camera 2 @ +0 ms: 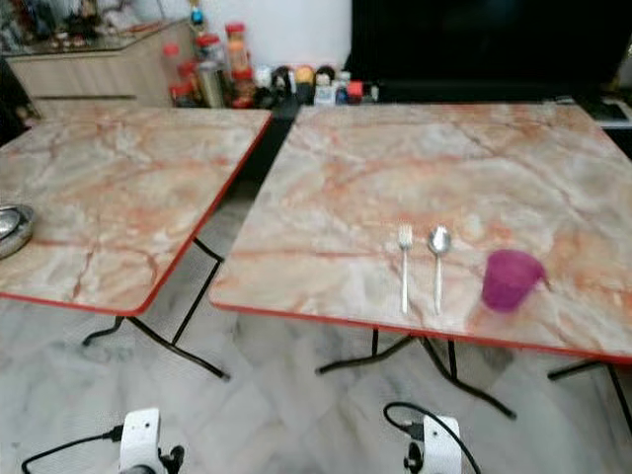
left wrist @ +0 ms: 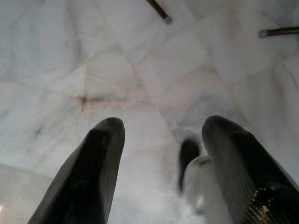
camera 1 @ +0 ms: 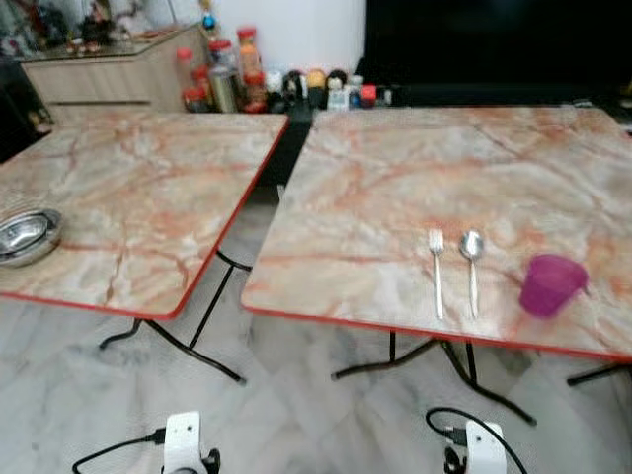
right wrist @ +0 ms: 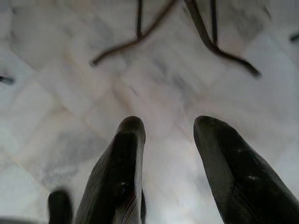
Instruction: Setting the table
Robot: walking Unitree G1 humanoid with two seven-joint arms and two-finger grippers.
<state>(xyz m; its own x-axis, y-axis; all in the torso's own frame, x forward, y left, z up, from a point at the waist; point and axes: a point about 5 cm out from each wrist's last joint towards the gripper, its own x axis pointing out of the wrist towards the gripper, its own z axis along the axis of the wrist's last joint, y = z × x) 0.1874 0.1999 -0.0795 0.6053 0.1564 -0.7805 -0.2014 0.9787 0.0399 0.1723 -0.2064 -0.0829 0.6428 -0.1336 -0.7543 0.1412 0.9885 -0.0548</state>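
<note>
A silver metal fork (camera 1: 436, 269) and silver metal spoon (camera 1: 471, 263) lie side by side near the front edge of the right marble-patterned, red-edged counter (camera 1: 395, 178), a translucent purple plastic cup (camera 1: 549, 283) just beside them. A steel bowl (camera 1: 26, 235) sits on the left marble counter (camera 1: 138, 178). Both the left claw (left wrist: 156, 172) and right claw (right wrist: 168, 168) hang over the marble floor (left wrist: 93, 70), fingers spread and empty.
</note>
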